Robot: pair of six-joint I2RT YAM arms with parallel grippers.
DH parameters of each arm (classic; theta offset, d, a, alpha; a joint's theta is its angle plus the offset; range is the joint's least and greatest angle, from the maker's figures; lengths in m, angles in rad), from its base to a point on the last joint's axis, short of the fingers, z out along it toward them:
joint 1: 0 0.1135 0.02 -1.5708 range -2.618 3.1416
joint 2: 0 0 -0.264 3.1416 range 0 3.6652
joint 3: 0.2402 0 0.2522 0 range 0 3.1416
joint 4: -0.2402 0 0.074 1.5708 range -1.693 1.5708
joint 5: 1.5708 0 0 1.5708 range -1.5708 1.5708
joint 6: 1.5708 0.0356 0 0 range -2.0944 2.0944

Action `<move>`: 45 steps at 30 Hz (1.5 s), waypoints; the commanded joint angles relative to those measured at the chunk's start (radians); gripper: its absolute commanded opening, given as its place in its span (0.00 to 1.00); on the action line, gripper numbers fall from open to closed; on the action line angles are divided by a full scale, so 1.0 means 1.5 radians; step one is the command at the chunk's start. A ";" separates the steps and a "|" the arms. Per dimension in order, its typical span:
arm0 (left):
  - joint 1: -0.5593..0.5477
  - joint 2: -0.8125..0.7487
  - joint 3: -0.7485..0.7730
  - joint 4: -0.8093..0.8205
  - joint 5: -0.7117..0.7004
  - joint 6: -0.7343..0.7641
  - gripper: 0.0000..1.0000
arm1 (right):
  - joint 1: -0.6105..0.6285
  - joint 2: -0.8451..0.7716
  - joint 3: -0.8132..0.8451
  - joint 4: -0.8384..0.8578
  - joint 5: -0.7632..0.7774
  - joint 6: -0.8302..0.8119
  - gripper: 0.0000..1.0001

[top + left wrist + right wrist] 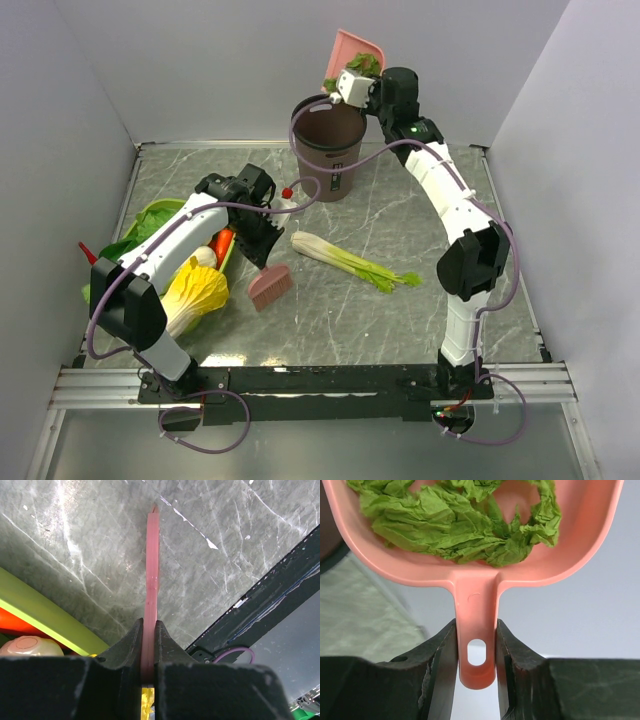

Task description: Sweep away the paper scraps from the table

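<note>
Much of the dustpan (470,575) is cropped, paper scraps (445,525) heaped inside; the right gripper (476,630) pinches its handle, the left gripper (149,630) a pink brush (151,570).

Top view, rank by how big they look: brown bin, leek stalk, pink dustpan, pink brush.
1. brown bin
2. leek stalk: longer than the bin, but much thinner
3. pink dustpan: raised and tilted, but it still looks bigger than the brush
4. pink brush
</note>
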 commanded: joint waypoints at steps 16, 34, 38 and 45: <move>0.000 -0.013 0.008 -0.014 0.021 0.011 0.01 | -0.037 -0.007 -0.103 0.369 -0.033 -0.450 0.00; 0.010 -0.068 0.132 0.033 0.019 0.069 0.01 | -0.056 -0.359 -0.280 -0.022 -0.319 0.336 0.00; 0.010 -0.056 0.173 0.012 0.021 0.096 0.01 | -0.043 -0.459 -0.399 -0.083 -0.426 0.410 0.00; 0.008 0.054 0.443 -0.121 -0.077 0.119 0.01 | -0.022 -0.540 -0.490 -0.175 -0.417 0.402 0.00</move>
